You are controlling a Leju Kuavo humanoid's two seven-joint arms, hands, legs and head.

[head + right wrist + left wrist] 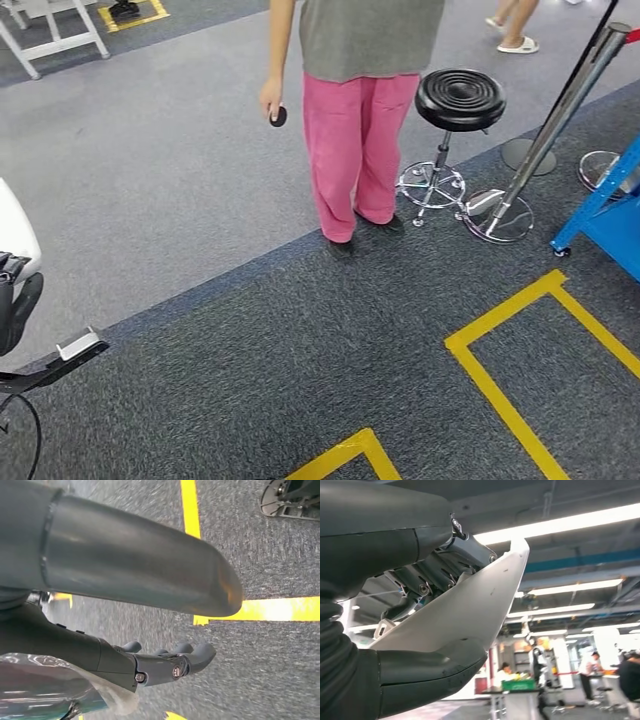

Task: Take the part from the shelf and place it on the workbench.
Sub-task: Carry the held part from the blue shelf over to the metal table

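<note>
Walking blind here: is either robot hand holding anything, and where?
Left robot hand pinches the white part across its flat face, thumb against fingers. Right robot hand holds nothing.

Grey carpet floor [189, 200], yellow tape lines [513, 330], black stool [459, 100], person standing [355, 150]

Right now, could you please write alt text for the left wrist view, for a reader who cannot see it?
The robot's left hand grips a white curved part between its thick grey thumb and darker fingers. Behind are ceiling strip lights, people, and a table carrying a green crate.
</note>
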